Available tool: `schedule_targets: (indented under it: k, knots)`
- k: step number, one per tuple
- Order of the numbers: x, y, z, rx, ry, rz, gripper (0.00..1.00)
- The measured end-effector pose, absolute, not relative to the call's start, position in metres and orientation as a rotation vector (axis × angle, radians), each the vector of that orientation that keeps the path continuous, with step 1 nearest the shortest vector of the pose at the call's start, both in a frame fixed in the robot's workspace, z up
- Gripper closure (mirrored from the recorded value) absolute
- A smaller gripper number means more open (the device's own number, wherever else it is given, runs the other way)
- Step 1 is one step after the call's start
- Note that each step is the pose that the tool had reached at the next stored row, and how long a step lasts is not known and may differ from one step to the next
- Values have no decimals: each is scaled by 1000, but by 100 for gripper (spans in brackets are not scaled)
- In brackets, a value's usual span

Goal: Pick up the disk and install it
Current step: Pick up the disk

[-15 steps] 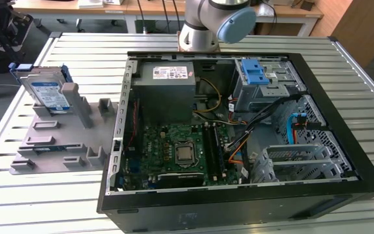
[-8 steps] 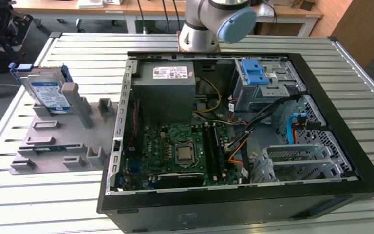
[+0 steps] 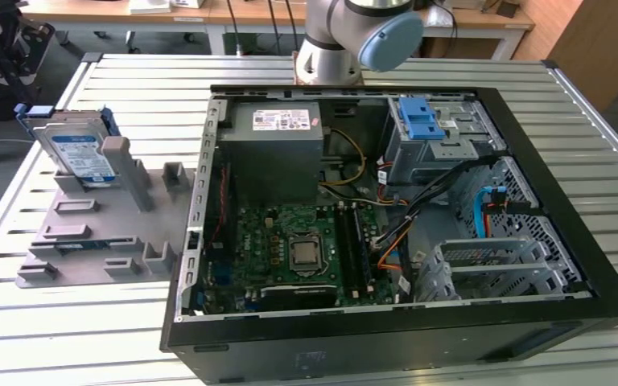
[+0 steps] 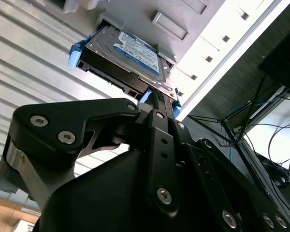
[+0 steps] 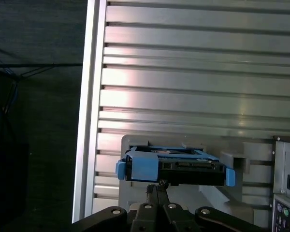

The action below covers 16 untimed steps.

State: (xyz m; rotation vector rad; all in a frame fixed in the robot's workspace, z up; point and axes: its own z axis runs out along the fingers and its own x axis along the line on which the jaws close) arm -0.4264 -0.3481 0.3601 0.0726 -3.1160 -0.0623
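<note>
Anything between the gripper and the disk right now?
Nothing visible. In the first wrist view the gripper points at the disk, which stands on edge in its grey holder beside the case. No cable or part crosses between them.

No wording can be made out. A white-and-blue label [image 3: 81, 157] is carried by the flat silver hard drive in a blue plastic carrier bracket [image 3: 86, 138], the label [image 4: 135, 50] being seen in the second wrist view too; a white sticker [image 3: 284, 121] is borne by the grey metal power supply box [image 3: 277, 157]; the print on both is too small to be read
</note>
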Motion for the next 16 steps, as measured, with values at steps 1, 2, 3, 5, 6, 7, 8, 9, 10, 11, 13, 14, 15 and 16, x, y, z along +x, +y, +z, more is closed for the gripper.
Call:
schedule_targets:
  k: [1, 2, 3, 5, 6, 7, 8, 9, 10, 11, 13, 14, 15, 16]
  knots:
    - [-426, -348, 360, 76, -3116, -62, 89]
    - [-426, -348, 360, 79, -3116, -62, 89]
    - [-426, -348, 360, 82, -3116, -62, 89]
    - [-426, -348, 360, 88, -3115, -62, 89]
    - [-426, -348, 360, 90, -3115, -62, 89]
    - [-426, -348, 360, 93, -3115, -62, 89]
    - [-426, -348, 360, 96, -3115, -62, 89]
    - [-427, -348, 360, 99, -3115, -62, 89]
    - [-427, -348, 360, 102, -3115, -62, 89]
    - [-427, -348, 360, 105, -3115, -62, 89]
    - [-427, -348, 360, 111, -3115, -62, 89]
    - [-427, -348, 360, 114, -3114, -62, 89]
    - [-427, -348, 360, 117, -3114, -62, 89]
    - [-427, -348, 360, 121, -3114, -62, 89]
